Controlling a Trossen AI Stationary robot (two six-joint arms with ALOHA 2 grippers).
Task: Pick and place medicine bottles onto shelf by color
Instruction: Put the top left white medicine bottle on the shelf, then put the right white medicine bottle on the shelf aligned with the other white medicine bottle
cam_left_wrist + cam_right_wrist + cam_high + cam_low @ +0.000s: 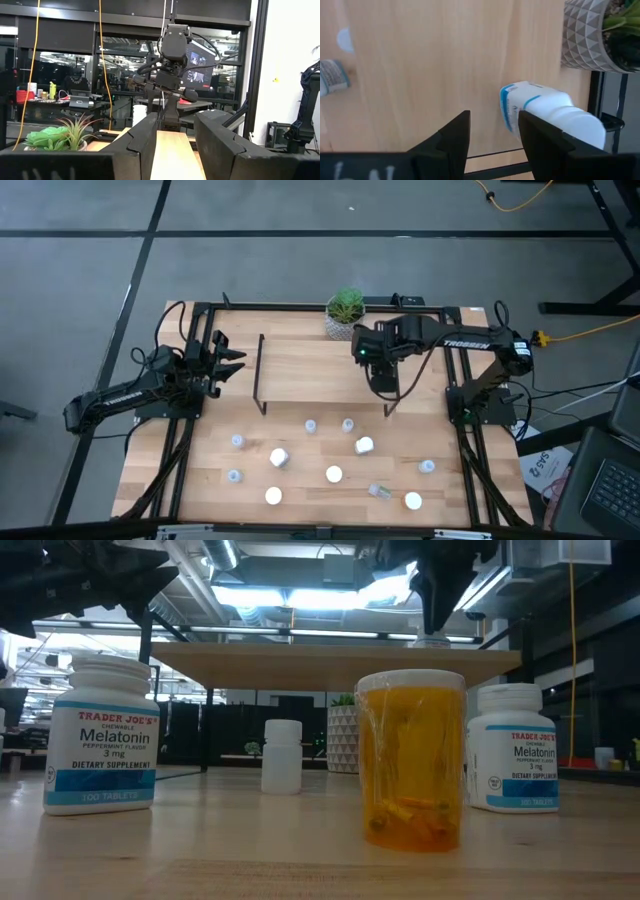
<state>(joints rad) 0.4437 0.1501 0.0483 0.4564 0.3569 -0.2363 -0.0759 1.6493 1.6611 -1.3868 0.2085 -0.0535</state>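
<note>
Green potted plant [346, 310] beside shelf [318, 370]

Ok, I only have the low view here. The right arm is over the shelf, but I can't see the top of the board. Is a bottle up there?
Observer: Yes. A white bottle with a blue label is on the shelf, near its right end.
Operator: Is the right pincer holding it?
Observer: No. The right pincer is open, bare wood shows between its fingers, and the bottle sits mostly behind one finger.
Operator: And the left arm?
Observer: The left pincer waits open just off the shelf's left end.
</note>
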